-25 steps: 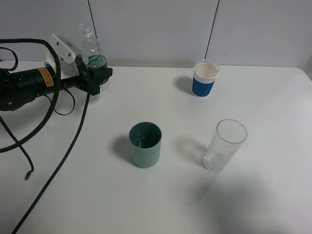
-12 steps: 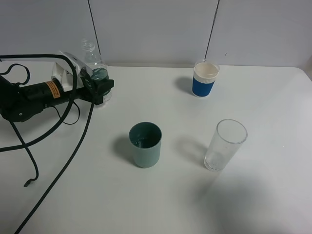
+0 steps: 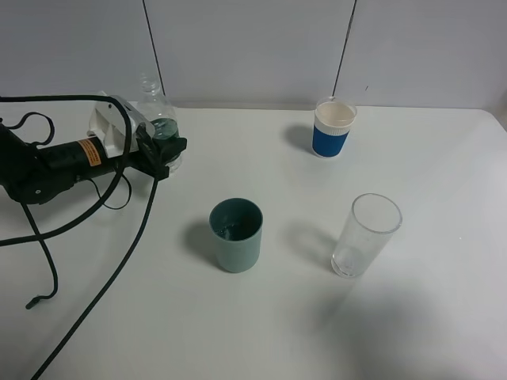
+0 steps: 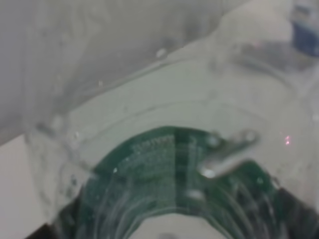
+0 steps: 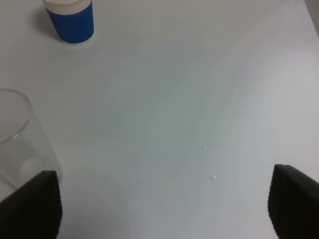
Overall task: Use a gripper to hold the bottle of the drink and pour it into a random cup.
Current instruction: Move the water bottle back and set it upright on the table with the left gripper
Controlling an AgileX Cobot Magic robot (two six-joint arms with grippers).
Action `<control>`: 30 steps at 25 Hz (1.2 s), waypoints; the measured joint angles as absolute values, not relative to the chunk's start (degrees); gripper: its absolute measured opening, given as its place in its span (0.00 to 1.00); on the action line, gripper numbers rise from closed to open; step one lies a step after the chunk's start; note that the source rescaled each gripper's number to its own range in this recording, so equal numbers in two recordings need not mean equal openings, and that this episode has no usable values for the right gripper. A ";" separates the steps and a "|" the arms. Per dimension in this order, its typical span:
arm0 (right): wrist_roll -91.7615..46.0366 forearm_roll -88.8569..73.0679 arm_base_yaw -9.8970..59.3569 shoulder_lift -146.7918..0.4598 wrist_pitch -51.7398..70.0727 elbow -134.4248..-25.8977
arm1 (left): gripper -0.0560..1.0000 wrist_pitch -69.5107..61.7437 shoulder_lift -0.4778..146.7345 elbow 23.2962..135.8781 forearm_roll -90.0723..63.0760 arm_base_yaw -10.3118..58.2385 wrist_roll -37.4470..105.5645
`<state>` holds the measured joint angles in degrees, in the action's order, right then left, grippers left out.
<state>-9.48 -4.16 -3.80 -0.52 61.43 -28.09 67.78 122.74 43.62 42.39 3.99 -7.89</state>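
The high camera sits off the arms and looks down at a slant over the whole white table [image 3: 261, 340] toward the back wall [image 3: 253, 47]. The left wrist camera is right up against the bottle [image 4: 174, 174] (so near that it blurs). The right wrist camera looks down on the table's right side, sharing the blue-sleeved cup [image 5: 70, 17] and clear glass [image 5: 17, 139] with the high view.

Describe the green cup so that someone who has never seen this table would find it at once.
On the white table three drinking vessels stand apart from one another. Look at the one nearest the middle, left of the tall clear glass and nearer the high camera than the white cup with the blue sleeve. That is the cup, the only opaque one in muted teal-green, darker inside, with no sleeve.
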 joint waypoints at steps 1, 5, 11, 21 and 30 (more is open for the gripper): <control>-9.48 -4.16 -3.80 -0.52 61.43 -28.09 | 0.11 67.84 123.01 43.62 42.39 3.99 -7.89; -9.48 -4.16 -3.80 -0.52 61.43 -28.09 | 0.11 68.04 123.46 43.67 42.33 3.99 -7.84; -9.48 -4.16 -3.80 -0.52 61.43 -28.09 | 0.11 68.91 124.44 43.67 42.22 3.99 -7.26; -9.48 -4.16 -3.80 -0.52 61.43 -28.09 | 0.11 69.27 124.73 43.67 42.06 3.99 -6.66; -9.48 -4.16 -3.80 -0.52 61.43 -28.09 | 0.11 69.27 124.73 43.67 42.11 3.99 -7.04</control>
<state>-9.48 -4.16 -3.80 -0.52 61.43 -28.09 69.27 124.73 43.67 42.11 3.99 -7.04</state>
